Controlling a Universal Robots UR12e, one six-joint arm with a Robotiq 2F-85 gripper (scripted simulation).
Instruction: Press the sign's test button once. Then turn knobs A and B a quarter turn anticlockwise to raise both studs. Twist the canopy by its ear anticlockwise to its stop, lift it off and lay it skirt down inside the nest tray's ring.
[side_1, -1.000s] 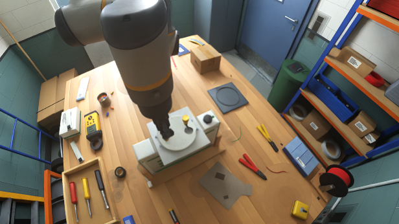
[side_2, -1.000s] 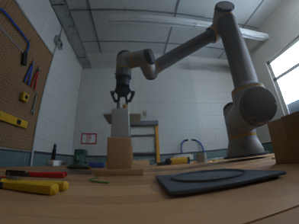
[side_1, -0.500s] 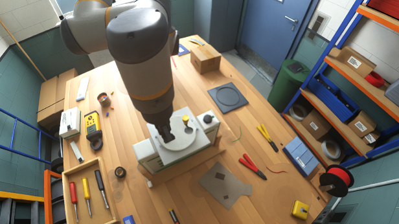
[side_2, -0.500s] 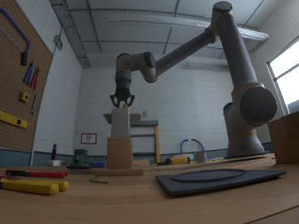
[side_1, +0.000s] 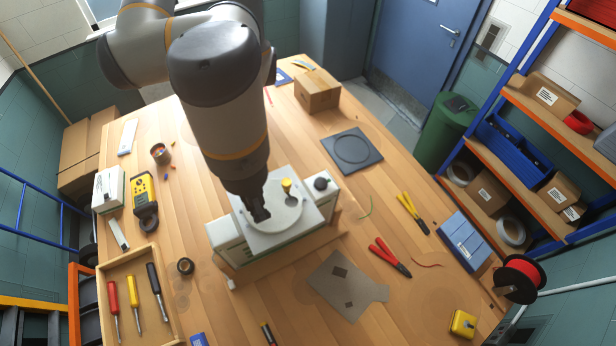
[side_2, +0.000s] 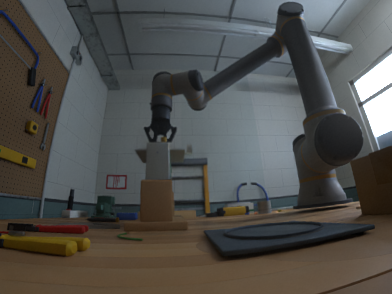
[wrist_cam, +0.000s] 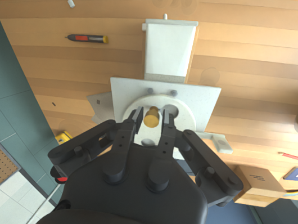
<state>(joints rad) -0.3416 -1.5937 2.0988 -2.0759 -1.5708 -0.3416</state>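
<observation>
The white round canopy sits on top of the pale sign box, which stands on a wooden block in the middle of the bench. A yellow knob stands on the canopy's far side, and the wrist camera shows another yellow knob between my fingers. My gripper is part open above that knob and holds nothing. A black round button sits on the box's right end. The dark nest tray with its ring lies further right on the bench.
The sign box's wooden block rises above the bench. Red pliers and yellow cutters lie to the right, a grey sheet in front. A tool tray holds screwdrivers on the left. A cardboard box stands at the far end.
</observation>
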